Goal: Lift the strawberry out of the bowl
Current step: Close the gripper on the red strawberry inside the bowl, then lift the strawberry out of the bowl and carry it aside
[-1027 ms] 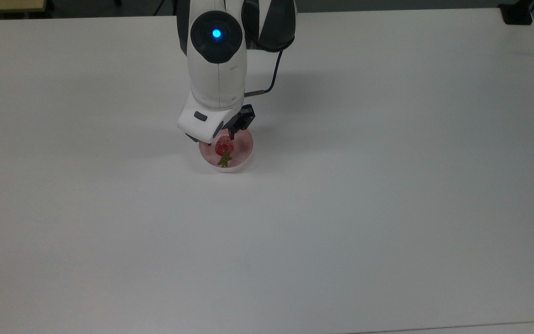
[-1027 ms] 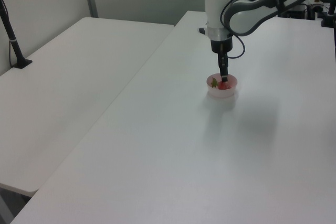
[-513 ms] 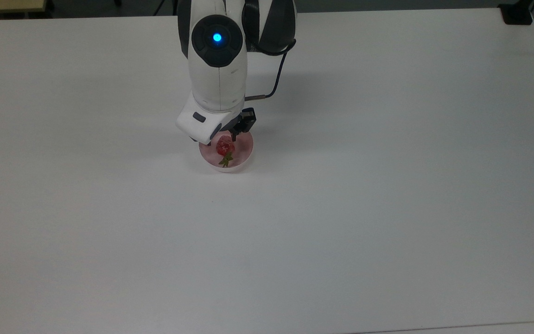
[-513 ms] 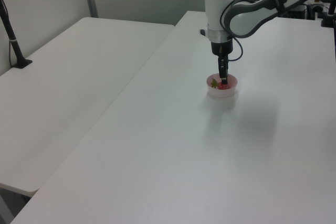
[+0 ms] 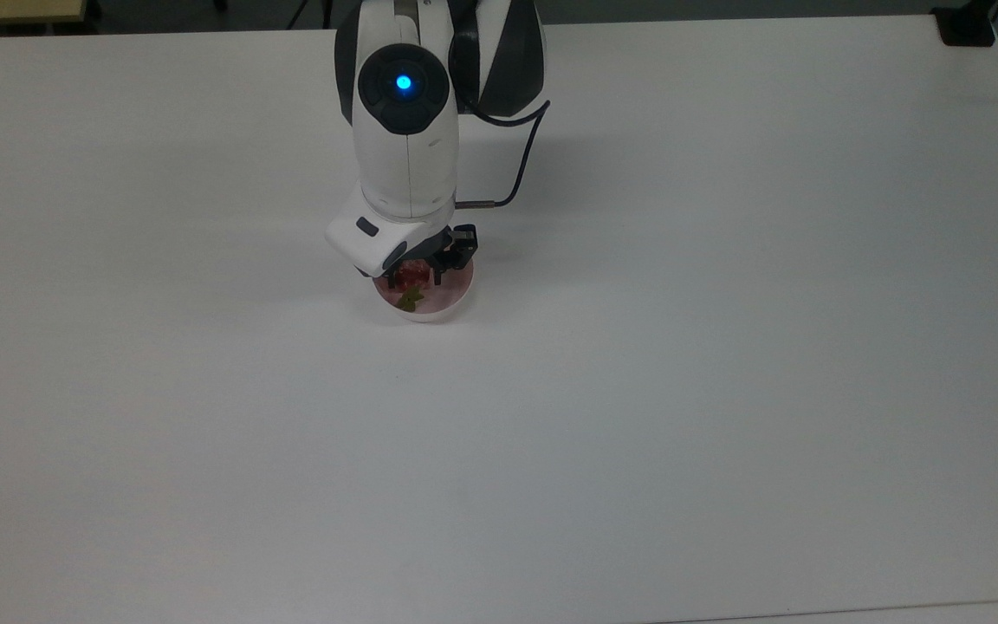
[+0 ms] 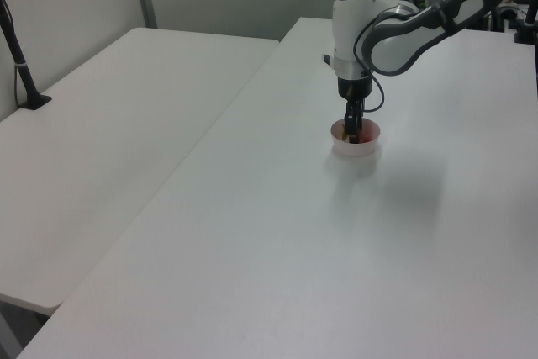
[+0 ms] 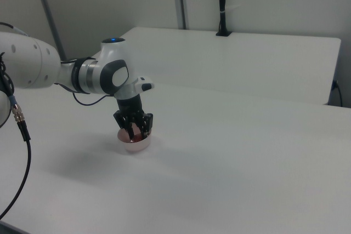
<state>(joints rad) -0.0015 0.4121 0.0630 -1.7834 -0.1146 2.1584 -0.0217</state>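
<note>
Reaching straight down from the white arm [image 5: 404, 147], the tool [image 5: 417, 276] hangs with its black fingers [image 7: 147, 124] dipped inside the bowl [image 5: 457, 299], one on each side of the strawberry [image 5: 412, 276]. The fingers stand spread, with the fruit in the gap between them; whether either one touches it cannot be told. In the right view the tool [image 7: 134, 130] shows the same stance, both fingers apart and reaching below the rim of the bowl [image 7: 134, 145], with a patch of red strawberry [image 7: 137, 133] showing between them.

The strawberry lies in the bowl, its red body toward the arm's side and its green leafy cap [image 5: 410, 299] pointing away from the arm. In the left view the tool [image 6: 351, 130] comes down into the bowl [image 6: 361, 149] and covers most of what is inside.

The pale pink bowl sits on the white counter [image 5: 724, 390], directly beneath the arm's wrist. A blue light [image 5: 403, 83] glows on the dark round cap of the arm above the bowl, and a black cable [image 5: 521, 165] loops out from the arm just beyond the bowl. A second white counter [image 6: 101, 149] stands beside the one that carries the bowl, close up against it, and a black post [image 6: 21, 65] is clamped at its far edge.
</note>
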